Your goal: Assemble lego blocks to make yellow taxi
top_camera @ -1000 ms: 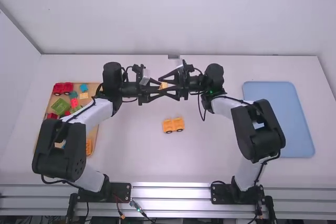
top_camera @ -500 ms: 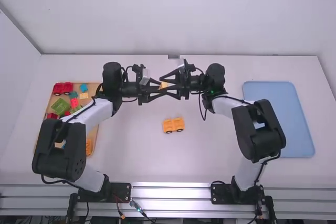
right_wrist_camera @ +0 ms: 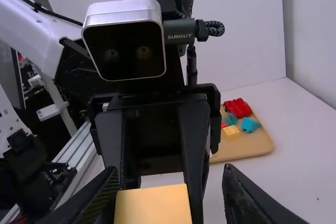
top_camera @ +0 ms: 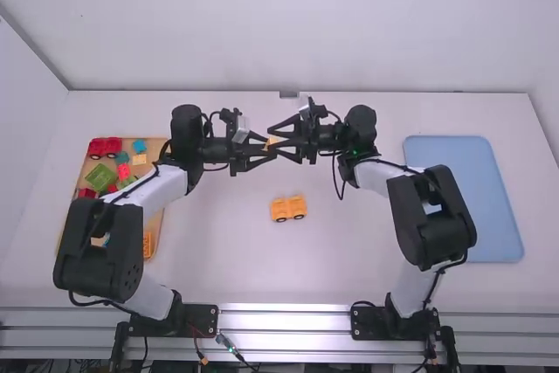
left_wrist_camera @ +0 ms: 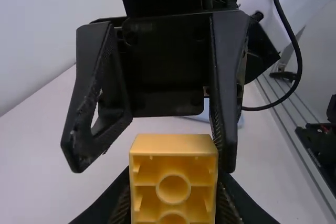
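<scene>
Directions are given as on a clock face laid over the high view, centred on the held block, with 12 o'clock pointing away from the camera. A yellow block point(top_camera: 274, 141) is held above the white surface point(top_camera: 349, 233), between the two arms, whose grippers face each other. The jaws of the left gripper point(top_camera: 267, 147), reaching in from 9 o'clock, are closed on the block. The jaws of the right gripper point(top_camera: 275, 142), reaching in from 3 o'clock, are spread wide around it; whether the block is touched by them cannot be told. In the left wrist view, the block's hollow side is seen, with round tubes inside. In the right wrist view, a plain, smooth face is shown.

At 6 o'clock, a yellow toy car point(top_camera: 288, 208) with dark wheels is set on the surface, apart from both grippers. Between 8 and 9 o'clock, a wooden tray point(top_camera: 155, 223) is partly covered by the left arm. On it, a red toy car point(top_camera: 105, 147) is seen near the tray's own 12 o'clock, a blue block point(top_camera: 139, 145) near 1, and an orange piece point(top_camera: 147, 245) near 5. Between 3 and 4 o'clock, a pale blue tray point(top_camera: 489, 207) is laid flat.
</scene>
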You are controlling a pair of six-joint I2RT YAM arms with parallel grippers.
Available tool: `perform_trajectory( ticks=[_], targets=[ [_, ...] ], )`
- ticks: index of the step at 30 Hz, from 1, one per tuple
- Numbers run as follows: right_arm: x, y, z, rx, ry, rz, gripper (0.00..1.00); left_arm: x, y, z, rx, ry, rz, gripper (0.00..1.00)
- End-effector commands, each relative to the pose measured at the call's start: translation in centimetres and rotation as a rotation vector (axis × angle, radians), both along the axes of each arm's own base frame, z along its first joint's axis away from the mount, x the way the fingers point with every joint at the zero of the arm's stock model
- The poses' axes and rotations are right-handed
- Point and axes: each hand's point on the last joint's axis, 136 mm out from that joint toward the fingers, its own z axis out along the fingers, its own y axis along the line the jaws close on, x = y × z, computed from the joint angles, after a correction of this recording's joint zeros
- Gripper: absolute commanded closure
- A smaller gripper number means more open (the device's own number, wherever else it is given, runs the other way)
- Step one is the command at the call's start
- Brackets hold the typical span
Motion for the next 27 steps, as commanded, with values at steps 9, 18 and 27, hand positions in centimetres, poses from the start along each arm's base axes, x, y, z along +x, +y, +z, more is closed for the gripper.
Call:
perform_trajectory(
  ticks=[9, 18, 27],
  targets=[
    [0.5, -0.7, 1.9, 0.037, -0.055, -0.006, 0.52, -0.7, 0.0, 1.7, -0.031, -0.040, -0.036, 0.91],
    [0.7, -0.7, 1.9, 0.039, -0.055, -0.016, 0.54, -0.7, 0.0, 2.3, -0.039, -0.074, -0.038, 0.91],
    [0.4, -0.3, 2.0, 0.041, -0.058, -0.006, 0.60, -0.6, 0.0, 2.7, -0.046, -0.083, -0.038, 0.89]
  ],
)
